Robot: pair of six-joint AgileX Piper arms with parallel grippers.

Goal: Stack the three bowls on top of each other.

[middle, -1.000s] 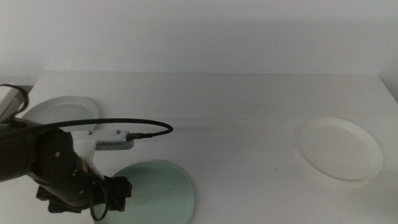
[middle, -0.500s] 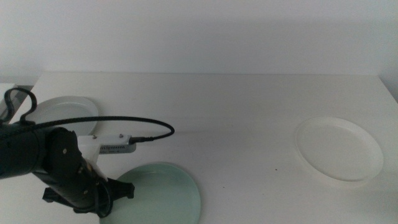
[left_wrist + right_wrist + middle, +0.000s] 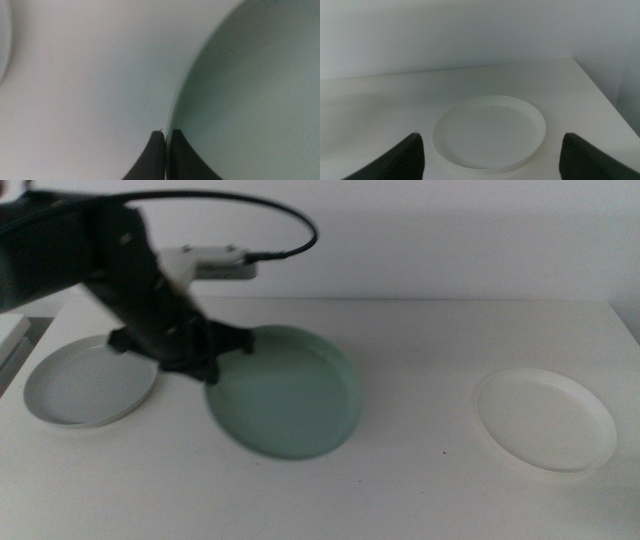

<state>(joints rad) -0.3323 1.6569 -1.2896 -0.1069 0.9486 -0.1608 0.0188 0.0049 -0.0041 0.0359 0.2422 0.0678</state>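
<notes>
A plain white table (image 3: 420,490) fills most of the middle view, its matte top evenly lit with only soft, faint shadows. Directly behind the table's far edge rises a bare white wall (image 3: 450,230), unmarked and slightly greyer than the tabletop. In the right wrist view, the table's corner gives way to a darker grey area just beyond its side edge; what lies there cannot be made out.

White bowl (image 3: 489,132) is being seen lying flat on the white table (image 3: 380,115), near its far corner. Right gripper (image 3: 490,155) is being held well short of the near rim, jaws spread wide apart, nothing gripped between them.
</notes>
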